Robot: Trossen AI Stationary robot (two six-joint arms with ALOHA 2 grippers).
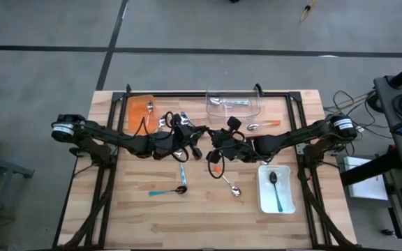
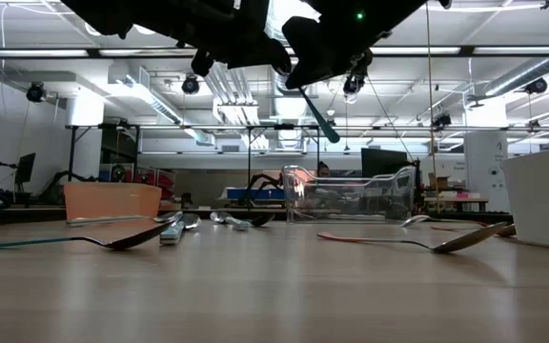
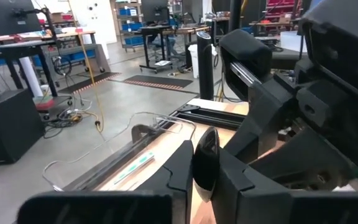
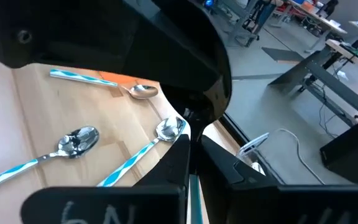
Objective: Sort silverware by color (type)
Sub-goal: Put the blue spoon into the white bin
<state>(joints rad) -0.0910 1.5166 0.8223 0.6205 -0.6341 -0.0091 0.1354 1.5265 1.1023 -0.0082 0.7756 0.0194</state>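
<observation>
A: While both arms meet above mid-worktop (image 1: 152,216), your right gripper (image 4: 191,163) is clamped on a teal spoon (image 2: 320,119).
B: And the left gripper (image 3: 205,167)?
A: Pinched on a spoon bowl (image 3: 205,158). More spoons (image 4: 73,140) lie below on the wood.

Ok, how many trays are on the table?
3: orange tray at the high view's top left, clear tray top centre, white tray lower right. The arms cover the middle.
</observation>
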